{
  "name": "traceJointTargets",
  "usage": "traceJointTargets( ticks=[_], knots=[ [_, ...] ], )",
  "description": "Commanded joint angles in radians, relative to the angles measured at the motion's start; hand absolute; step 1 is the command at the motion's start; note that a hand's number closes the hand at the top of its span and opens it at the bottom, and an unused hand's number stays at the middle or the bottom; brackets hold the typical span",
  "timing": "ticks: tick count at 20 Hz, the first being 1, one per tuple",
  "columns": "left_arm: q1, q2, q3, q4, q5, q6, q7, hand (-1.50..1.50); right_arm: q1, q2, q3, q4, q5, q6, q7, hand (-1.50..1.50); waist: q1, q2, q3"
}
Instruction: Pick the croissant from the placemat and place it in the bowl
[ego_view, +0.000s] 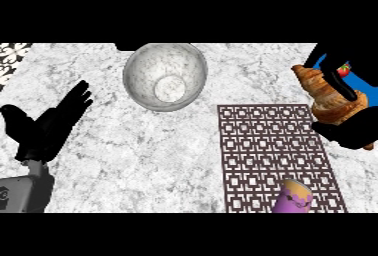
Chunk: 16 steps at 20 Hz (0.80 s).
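Nearest the camera, at the lower left and well to the left of the placemat (279, 155), the left robot hand (46, 125) rests above the marble surface (140, 165), its fingers straight and apart, holding nothing. Further up and left of the placemat stands the bowl (164, 75), grey and speckled, with nothing visible inside it. It is well apart from the left robot hand. The placemat itself is dark with a pale lattice pattern. On its near edge stands a small purple thing with a yellowish top (293, 198); I cannot tell what it is. Just past the upper right corner of the placemat, the right robot hand (347, 127) is clamped on the croissant (328, 97), with fingers curled over it and the thumb below. Behind this robot hand, at the right edge, a blue and red object (353, 75) shows partly
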Motion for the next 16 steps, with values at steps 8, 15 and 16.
traceJointTargets(
  ticks=[8, 15, 16],
  knots=[
    [-0.010, -0.001, 0.017, -0.006, 0.013, -0.011, 0.014, 0.00, -0.375, 0.294, -0.029, 0.134, -0.175, 0.009, 0.395, 1.50, 0.010, 0.000, -0.001],
    [-0.039, -0.019, 0.005, 0.074, -0.034, -0.002, -0.040, 0.00, -0.445, 0.418, 0.079, 0.250, -0.026, -0.175, 0.372, 1.50, 0.008, 0.004, 0.000],
    [-0.072, 0.009, 0.032, 0.050, 0.009, -0.023, 0.008, 0.00, -0.501, 0.376, 0.030, 0.382, -0.013, -0.204, 0.269, 1.50, 0.019, 0.008, 0.000]
  ],
)
